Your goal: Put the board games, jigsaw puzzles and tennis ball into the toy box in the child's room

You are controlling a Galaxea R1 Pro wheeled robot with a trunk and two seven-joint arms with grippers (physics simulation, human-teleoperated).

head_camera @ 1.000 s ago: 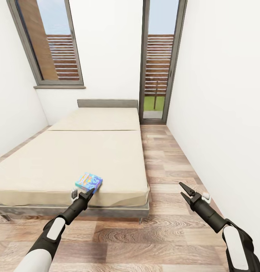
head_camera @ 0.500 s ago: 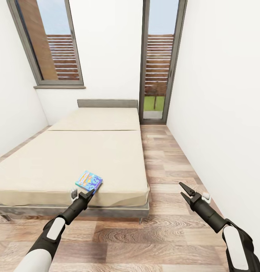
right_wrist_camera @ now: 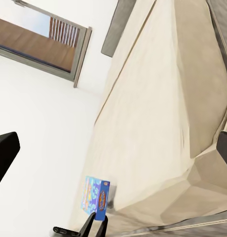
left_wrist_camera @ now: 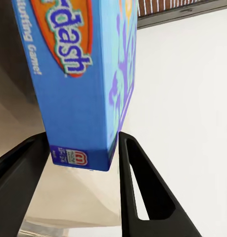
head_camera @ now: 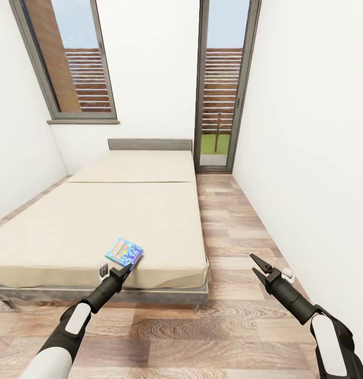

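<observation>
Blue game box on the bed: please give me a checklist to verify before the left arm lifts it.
1. Blue game box lies near the front edge of the bed: ok.
2. Left gripper has a finger on each side of the box corner, as the left wrist view shows: ok.
3. Fingers pressing firmly on the box: cannot tell.
4. Nothing lying on top of the box: ok.
5. Right gripper open, holding nothing, over the floor: ok.
</observation>
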